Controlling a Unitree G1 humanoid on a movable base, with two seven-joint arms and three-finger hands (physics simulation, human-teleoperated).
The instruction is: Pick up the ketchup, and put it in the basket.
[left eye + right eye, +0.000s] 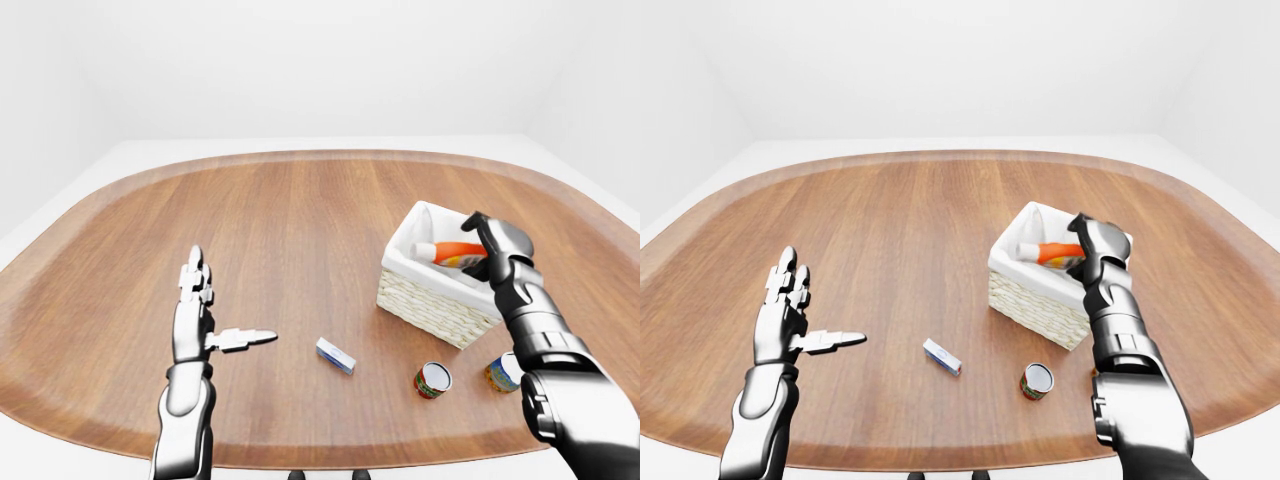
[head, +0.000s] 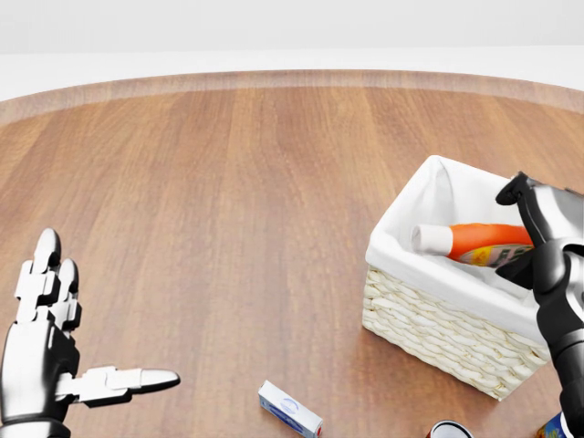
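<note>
The ketchup bottle, orange-red with a white cap, lies almost flat inside the white-lined wicker basket at the right of the head view, cap pointing left. My right hand stands at the bottle's base end over the basket's right rim. Its thumb is lifted off the bottle and its fingers are spread, so it is open. At the lower left my left hand hovers over the wooden table, open and flat, holding nothing.
A small blue-and-white box lies on the table below and left of the basket. A red can and a second can stand near the table's lower right edge, below the basket.
</note>
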